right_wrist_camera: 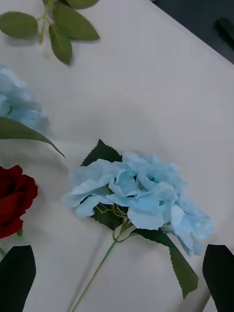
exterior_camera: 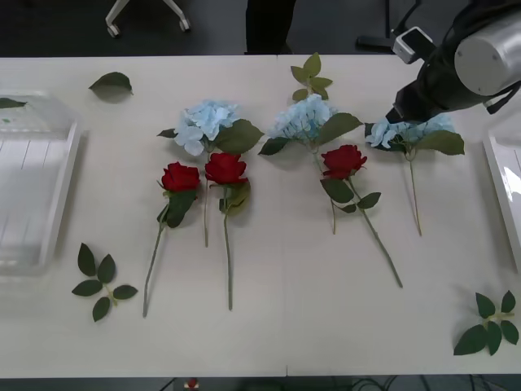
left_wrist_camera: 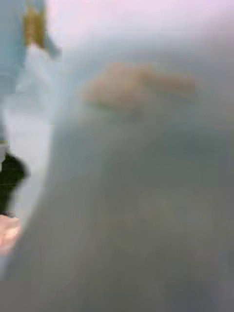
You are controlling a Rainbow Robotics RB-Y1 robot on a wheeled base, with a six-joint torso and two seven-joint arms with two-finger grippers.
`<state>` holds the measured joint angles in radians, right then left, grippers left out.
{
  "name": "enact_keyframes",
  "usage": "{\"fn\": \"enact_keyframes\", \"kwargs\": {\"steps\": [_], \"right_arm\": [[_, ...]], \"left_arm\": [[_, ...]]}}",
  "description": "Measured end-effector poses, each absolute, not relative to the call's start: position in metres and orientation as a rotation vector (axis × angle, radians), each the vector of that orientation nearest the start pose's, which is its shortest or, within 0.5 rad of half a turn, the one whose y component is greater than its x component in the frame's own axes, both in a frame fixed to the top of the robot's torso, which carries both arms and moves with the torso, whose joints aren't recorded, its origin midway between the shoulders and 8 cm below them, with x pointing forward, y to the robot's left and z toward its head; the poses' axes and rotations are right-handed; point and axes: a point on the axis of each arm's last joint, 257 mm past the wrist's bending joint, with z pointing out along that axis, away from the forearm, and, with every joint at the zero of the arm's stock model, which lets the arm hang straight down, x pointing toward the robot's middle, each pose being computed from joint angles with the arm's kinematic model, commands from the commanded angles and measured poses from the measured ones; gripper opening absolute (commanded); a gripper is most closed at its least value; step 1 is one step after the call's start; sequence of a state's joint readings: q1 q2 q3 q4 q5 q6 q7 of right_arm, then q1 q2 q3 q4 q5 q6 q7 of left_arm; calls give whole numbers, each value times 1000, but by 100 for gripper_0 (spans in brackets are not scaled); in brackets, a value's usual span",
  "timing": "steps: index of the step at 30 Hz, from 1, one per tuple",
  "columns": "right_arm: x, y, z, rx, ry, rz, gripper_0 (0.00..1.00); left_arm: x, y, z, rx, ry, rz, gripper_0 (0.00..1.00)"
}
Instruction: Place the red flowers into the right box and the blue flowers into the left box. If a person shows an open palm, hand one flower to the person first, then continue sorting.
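The worktop (exterior_camera: 277, 326) is pale and runs across the whole front view; its far edge borders a dark floor, and its near edge is at the bottom of that view. The left box (exterior_camera: 69, 171) sits at the left edge and the right box (exterior_camera: 498, 175) at the right edge, only its rim in sight. A broad bare strip lies between the flower stems and the near edge, and another between the left box and the leftmost flowers.

The right end effector (right_wrist_camera: 117, 278) hovers over the rightmost blue flower (exterior_camera: 411, 134), far right on the worktop just left of the right box. In the right wrist view its two black fingers (right_wrist_camera: 17, 278) stand wide apart at the corners, with that bloom (right_wrist_camera: 141, 195) and its stem between and beyond them, not touched. In the front view the right arm (exterior_camera: 456, 69) covers part of the bloom. The left end effector is outside the front view, but I cannot tell its state or its height; its wrist view is a blur.

Blue flowers: three, in a far row, left (exterior_camera: 203, 122), middle (exterior_camera: 301, 118) and right. Red flowers: three, nearer, two side by side at left (exterior_camera: 181, 176) (exterior_camera: 225, 168) and one (exterior_camera: 343, 160) between the middle and right blue ones. All six lie flat with stems pointing near. Loose leaf sprigs: four, at near left (exterior_camera: 102, 281), near right (exterior_camera: 488, 324), far centre (exterior_camera: 309, 75), and a single leaf far left (exterior_camera: 111, 81).
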<state>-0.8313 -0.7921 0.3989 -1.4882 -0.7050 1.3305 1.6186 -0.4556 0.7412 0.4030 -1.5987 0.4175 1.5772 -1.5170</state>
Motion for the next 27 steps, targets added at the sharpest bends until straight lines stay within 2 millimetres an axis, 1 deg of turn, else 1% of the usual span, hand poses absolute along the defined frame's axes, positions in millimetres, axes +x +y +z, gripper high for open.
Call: {"fn": "enact_keyframes", "kwargs": {"steps": [3,5,7,11,14,17,20,21,22,24,26,27], "right_arm": [[608,-278,-150,-649,2343,-246,100],[611,-285,-162,-637,2357,-254,100],[612,-293,-174,-626,2375,-265,100],[611,-305,-192,-612,2411,-285,100],[608,-310,-199,-598,2434,-282,100],[607,-314,-202,-592,2445,-284,100],[603,-317,-212,-604,2462,-310,100],[602,-319,-216,-598,2465,-318,100],[601,-321,-220,-596,2469,-329,100],[597,-328,-228,-593,2487,-352,100],[595,-334,-235,-587,2507,-365,100],[594,-337,-237,-579,2515,-366,100]], "left_arm": [[488,570,-124,-422,2403,334,0],[488,589,-125,-444,2394,364,0],[489,603,-131,-464,2382,378,0],[496,625,-152,-496,2353,384,0],[500,636,-173,-481,2354,419,0],[500,636,-198,-457,2387,445,0],[499,634,-209,-437,2410,459,0],[500,633,-209,-436,2411,459,3],[500,633,-209,-437,2411,456,9],[500,632,-209,-438,2410,449,44],[500,632,-209,-438,2410,448,62],[500,632,-209,-438,2410,448,66]]}}
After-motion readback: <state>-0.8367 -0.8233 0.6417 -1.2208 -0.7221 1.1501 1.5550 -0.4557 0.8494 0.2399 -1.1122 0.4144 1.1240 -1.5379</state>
